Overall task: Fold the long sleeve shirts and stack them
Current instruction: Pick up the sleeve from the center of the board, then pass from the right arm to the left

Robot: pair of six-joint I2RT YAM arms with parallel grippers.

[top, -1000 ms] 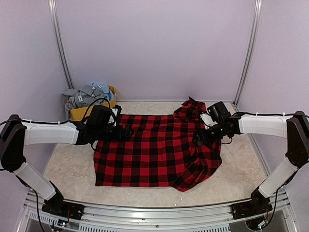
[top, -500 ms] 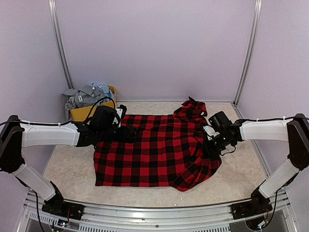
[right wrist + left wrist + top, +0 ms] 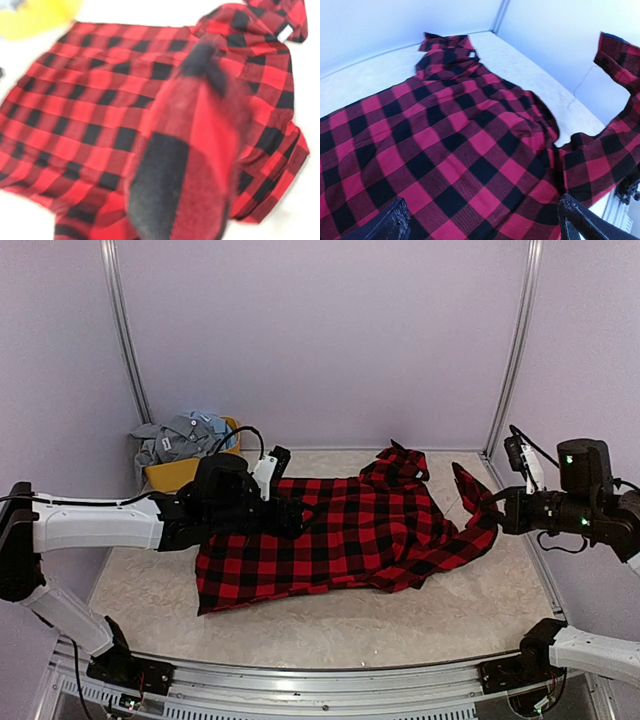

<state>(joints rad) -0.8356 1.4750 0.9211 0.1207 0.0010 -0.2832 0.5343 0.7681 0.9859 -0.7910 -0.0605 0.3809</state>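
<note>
Where the right gripper (image 3: 498, 512) stands: raised over the right side of the table (image 3: 150, 590), jaws together and clamped on cloth.
Right grip: a sleeve (image 3: 470, 496) of the red-and-black flannel shirt (image 3: 340, 540), pinched short of the cuff, which sticks up and back from the jaws.
Right wrist view: blurred check cloth hangs close before the lens and hides the fingers.
Left gripper (image 3: 288, 517): jaws wide apart, holding nothing, over the shirt's left half. Its fingers (image 3: 390, 225) frame the cloth in the left wrist view; I cannot tell whether they touch it.
Flannel shirt: spread across the middle of the table, left part flat, right part puckered and running in a ridge up to the held sleeve.
Collar (image 3: 402, 464): at the far edge, with a white label (image 3: 470, 53).
Other shirts (image 3: 180, 435): grey and pale blue, heaped in the yellow tub (image 3: 165, 475) at the far left corner, apart from the flannel.
</note>
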